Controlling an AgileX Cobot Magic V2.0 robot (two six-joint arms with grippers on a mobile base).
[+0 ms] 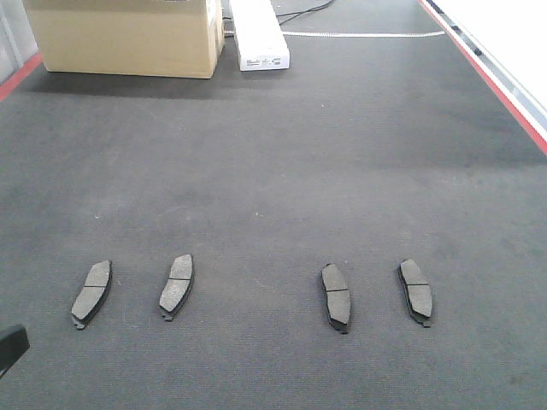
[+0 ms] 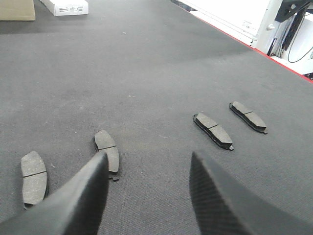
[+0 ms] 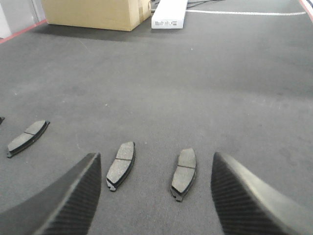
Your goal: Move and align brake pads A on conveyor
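Several brake pads A lie flat in a row across the dark conveyor (image 1: 273, 171), as a left pair (image 1: 92, 293) (image 1: 177, 284) and a right pair (image 1: 336, 295) (image 1: 415, 290). The left gripper (image 2: 148, 156) hangs open above the belt with nothing between its fingers. One pad (image 2: 107, 151) lies just beyond its left fingertip and another (image 2: 33, 177) further left. My right gripper (image 3: 155, 156) is open too, empty, with two pads (image 3: 121, 164) (image 3: 184, 172) on the belt between and just ahead of its fingers. In the front view only a dark tip of the left arm (image 1: 10, 346) shows.
A cardboard box (image 1: 128, 34) and a long white box (image 1: 259, 34) stand at the belt's far end. Red stripes run along the right edge (image 1: 496, 81) and the far left edge (image 1: 17, 77). A white machine frame (image 2: 244, 19) stands beyond the right edge.
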